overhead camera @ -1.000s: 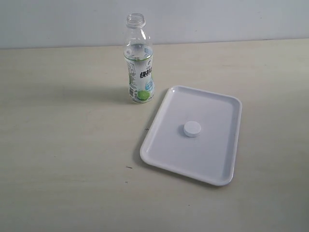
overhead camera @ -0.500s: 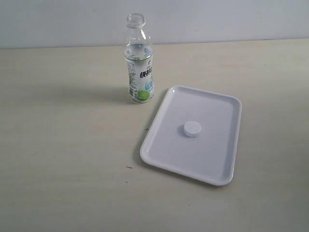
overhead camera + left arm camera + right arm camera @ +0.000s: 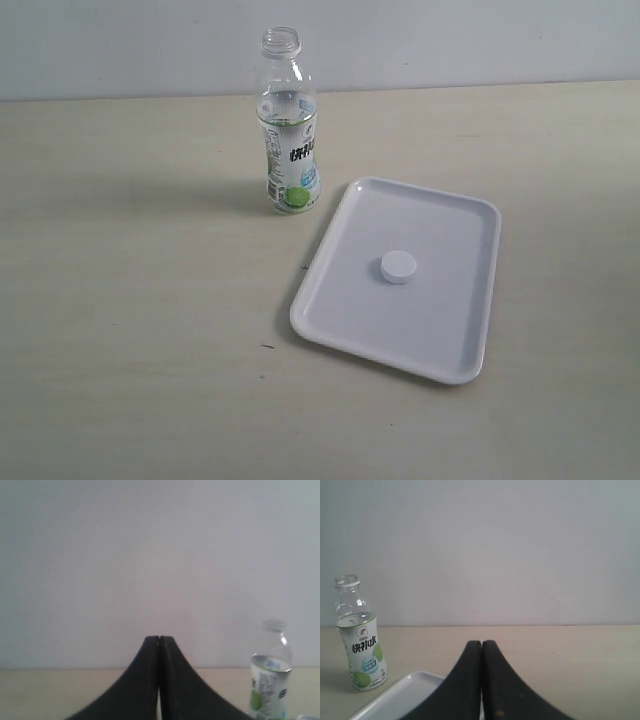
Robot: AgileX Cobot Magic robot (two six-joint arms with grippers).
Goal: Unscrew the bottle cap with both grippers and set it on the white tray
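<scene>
**While the left hand (image 3: 159, 645) and the right hand (image 3: 481, 647) are closed and empty, the bottle cap (image 3: 398, 266) lies on the white tray (image 3: 450, 330)**

As the left wrist view shows, the left hand has its two black jaws pressed together with nothing between them. The bottle (image 3: 288, 130) is well apart from it. Neither hand appears in the exterior view.

The bottle stands upright on the table (image 3: 130, 300). Its threaded neck is open, and it is just beside the far left corner of the tray without touching it. How much liquid is inside, I cannot tell. It is small, so I judge it light and easy to tip over. The clear wall looks thin and would yield under a strong squeeze, and the label looks smooth. The best place to hold it is the labelled body, low down.

To the right, the tray lies flat on the table, and its surface is glossy. The cap rests flat near the middle of the tray, apart from every rim. I judge the cap to be stiff and very light. Its ribbed side gives the best hold, with one jaw on each side. On the glossy tray it may slide if it is pushed.

The right hand is shut too, holding nothing, with a corner of the tray just beside it in its own view. The task looks finished.
</scene>
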